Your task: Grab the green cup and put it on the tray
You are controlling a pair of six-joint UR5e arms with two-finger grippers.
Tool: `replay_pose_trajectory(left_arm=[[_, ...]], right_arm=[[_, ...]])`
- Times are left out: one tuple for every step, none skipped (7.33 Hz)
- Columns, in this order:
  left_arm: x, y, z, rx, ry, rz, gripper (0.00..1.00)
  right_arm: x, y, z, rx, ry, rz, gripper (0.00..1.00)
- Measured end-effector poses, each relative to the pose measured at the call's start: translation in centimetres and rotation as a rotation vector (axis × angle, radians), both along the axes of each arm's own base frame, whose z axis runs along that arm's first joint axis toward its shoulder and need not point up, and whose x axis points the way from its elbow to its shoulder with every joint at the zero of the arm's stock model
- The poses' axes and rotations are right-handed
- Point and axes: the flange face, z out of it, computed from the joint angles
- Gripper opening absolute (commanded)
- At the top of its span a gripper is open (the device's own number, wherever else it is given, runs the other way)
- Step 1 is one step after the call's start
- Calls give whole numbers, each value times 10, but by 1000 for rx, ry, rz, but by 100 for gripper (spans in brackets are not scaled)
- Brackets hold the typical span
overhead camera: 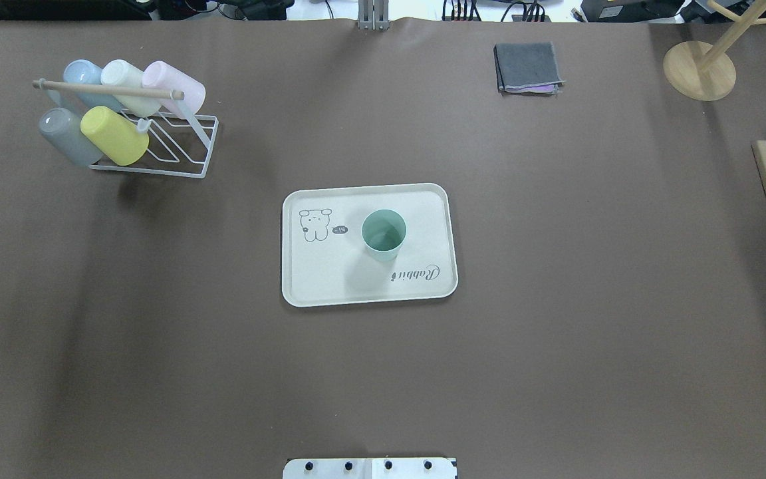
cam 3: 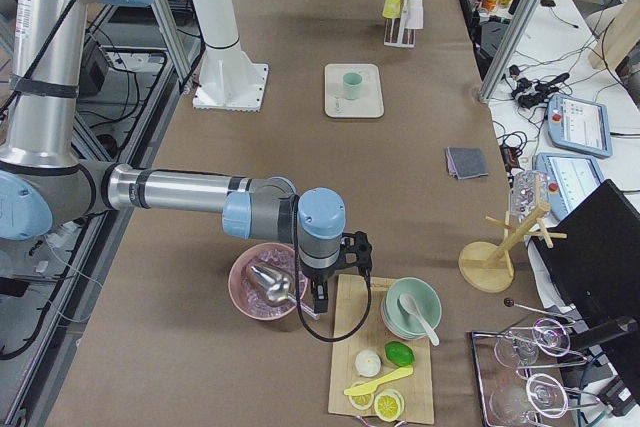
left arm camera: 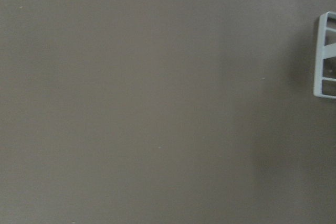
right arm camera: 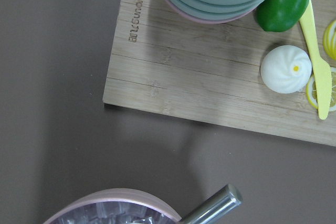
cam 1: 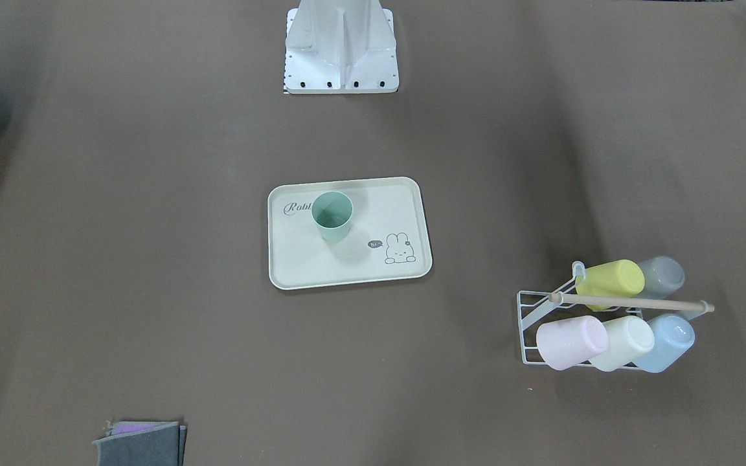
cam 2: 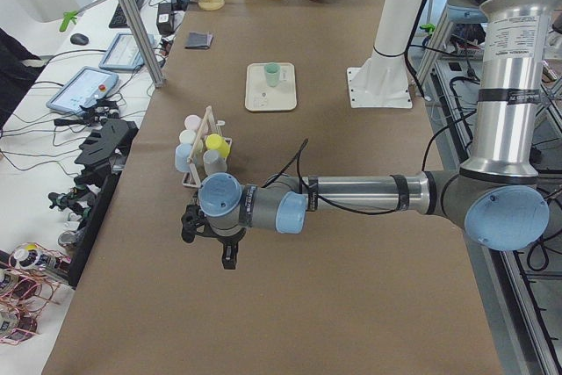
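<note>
The green cup [cam 1: 332, 215] stands upright on the cream tray [cam 1: 347, 266] in the middle of the table, beside the "Rabbit" script. It also shows in the overhead view [overhead camera: 383, 234] on the tray [overhead camera: 330, 276], and small in the side views [cam 2: 272, 74] [cam 3: 352, 84]. My left gripper [cam 2: 209, 243] hangs over bare table near the cup rack, far from the tray. My right gripper [cam 3: 336, 277] hangs over the pink bowl and wooden board at the other end. I cannot tell whether either is open or shut. Neither wrist view shows fingers.
A white wire rack [overhead camera: 157, 150] holds several pastel cups upside down, with its corner in the left wrist view [left arm camera: 325, 59]. Also on the table are a folded grey cloth [overhead camera: 528, 66], a wooden stand [overhead camera: 699, 70], a wooden board [right arm camera: 210, 77] with bowls and toy food, and a pink bowl [cam 3: 262, 282].
</note>
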Motion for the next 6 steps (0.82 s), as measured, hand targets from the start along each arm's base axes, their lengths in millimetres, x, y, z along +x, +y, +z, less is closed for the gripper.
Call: replay_pose_trajectory(left_arm=[[-4,1,2,-1,-24,-3,98],[-13,1,0,3,-33,-18,98],[-23,2,-7,15,-34,-36,98],[-28,3,-15,23,-34,-45,98],[-31,5,-21,19,-34,-51,98],[-33,11,-24,17,-39,-55,98]], right_arm=[[0,0,0,0,0,0,100],[0,0,0,0,0,0,100],[0,0,0,0,0,0,100],[0,0,0,0,0,0,100],[0,0,0,0,0,0,100],[0,0,0,-1,0,0,100]])
